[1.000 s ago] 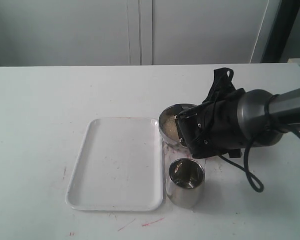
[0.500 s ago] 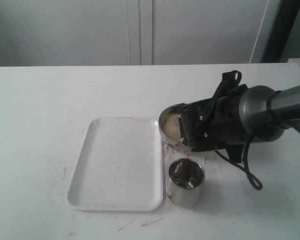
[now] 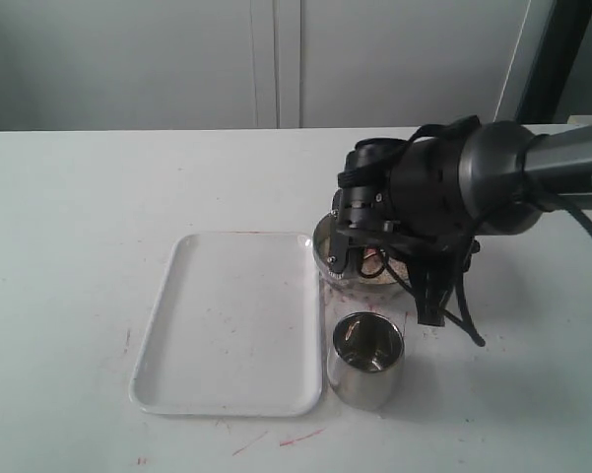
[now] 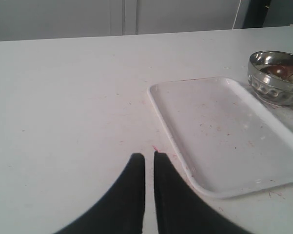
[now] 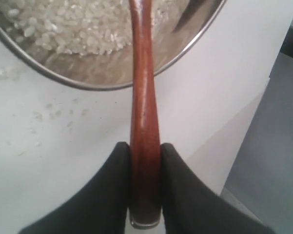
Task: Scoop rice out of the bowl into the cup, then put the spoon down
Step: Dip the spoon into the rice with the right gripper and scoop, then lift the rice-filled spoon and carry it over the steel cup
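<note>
The steel bowl (image 3: 326, 247) stands just right of the tray's far corner, and the steel cup (image 3: 366, 361) stands in front of it. My right gripper (image 3: 366, 259) hangs over the bowl and hides most of it. In the right wrist view this gripper (image 5: 145, 149) is shut on the handle of the reddish-brown spoon (image 5: 142, 92). The spoon reaches into the bowl (image 5: 95, 73) beside the heaped rice (image 5: 63, 27). My left gripper (image 4: 149, 157) is slightly open with nothing in it, low over the table near the tray. From there the bowl (image 4: 276, 83) shows the spoon head (image 4: 278, 71) inside.
A white tray (image 3: 231, 321) lies left of the bowl and cup; its corner (image 4: 224, 131) sits just beyond my left fingers. A few loose grains (image 5: 48, 112) lie on the table by the bowl. The right arm's cable (image 3: 468, 325) trails right of the cup.
My right gripper has turned a little at the bowl and moved slightly lower. Cup, bowl and tray have not moved.
</note>
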### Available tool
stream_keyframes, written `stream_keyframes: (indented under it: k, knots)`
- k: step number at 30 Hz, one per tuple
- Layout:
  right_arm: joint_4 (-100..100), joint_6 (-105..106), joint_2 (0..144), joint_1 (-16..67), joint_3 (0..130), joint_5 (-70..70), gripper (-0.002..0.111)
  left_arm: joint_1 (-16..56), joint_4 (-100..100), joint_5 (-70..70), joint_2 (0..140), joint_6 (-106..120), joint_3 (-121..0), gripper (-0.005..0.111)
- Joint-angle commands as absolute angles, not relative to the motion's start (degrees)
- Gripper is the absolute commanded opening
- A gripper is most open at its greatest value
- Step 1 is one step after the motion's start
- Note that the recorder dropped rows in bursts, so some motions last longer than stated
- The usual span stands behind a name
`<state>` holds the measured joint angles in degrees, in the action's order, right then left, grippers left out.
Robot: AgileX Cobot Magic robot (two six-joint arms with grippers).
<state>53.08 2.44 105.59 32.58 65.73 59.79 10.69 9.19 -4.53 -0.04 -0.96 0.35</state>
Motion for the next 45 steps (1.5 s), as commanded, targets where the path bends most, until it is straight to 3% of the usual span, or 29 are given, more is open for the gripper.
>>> stream_keyframes:
  k: [1,19,30,40,45]
  knots:
    - [46.5,6.9,105.7,31.4,68.9,62.8,0.000,10.7,9.8,-4.4,0.0,-1.1,0.0,0.014]
    - [11.0,19.3,97.5,15.1,71.9,58.7,0.000,10.7,9.8,-4.4,0.0,-1.1,0.0,0.014]
    - [10.3,19.5,88.8,15.5,65.6,55.3,0.000,10.7,9.8,-4.4,0.0,-1.1,0.0,0.014]
    - [10.6,15.7,74.0,19.7,65.6,69.8,0.000,10.7,9.8,-4.4,0.0,-1.1,0.0,0.014]
    - [10.0,11.3,68.1,23.9,64.9,70.0,0.000,10.7,9.8,-4.4,0.0,-1.1,0.0,0.014]
